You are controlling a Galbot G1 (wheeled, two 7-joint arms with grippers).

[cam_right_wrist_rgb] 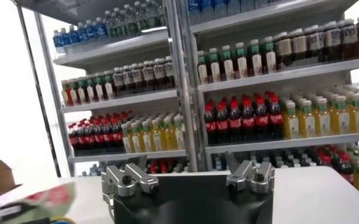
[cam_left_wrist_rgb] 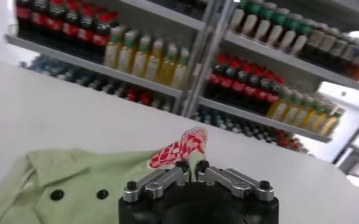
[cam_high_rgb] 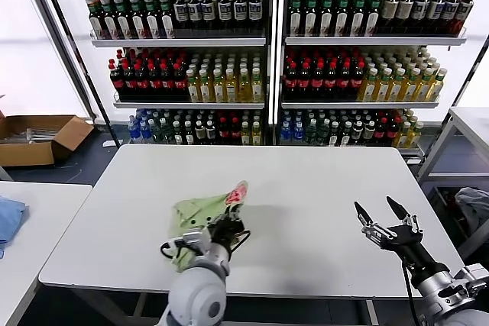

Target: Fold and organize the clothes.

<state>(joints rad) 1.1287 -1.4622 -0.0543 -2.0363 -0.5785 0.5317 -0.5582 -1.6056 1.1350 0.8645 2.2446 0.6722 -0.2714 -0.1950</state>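
Your left claw (cam_high_rgb: 229, 223) pinches a green polo shirt (cam_high_rgb: 200, 215) on the white bench (cam_high_rgb: 306, 181).

Lower centre of the head view: the crumpled shirt's fold with the red-and-white graphic (cam_left_wrist_rgb: 180, 148) is clamped between closed fingers. Lower right, your right claw (cam_high_rgb: 380, 211) hovers above the bench, fingers spread apart, holding nothing.

Head camera looks down; both wrist cameras face the shelves (cam_high_rgb: 267, 51).

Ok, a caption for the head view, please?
Left gripper shut on the crumpled green shirt on the white table; right gripper open, off to the side.
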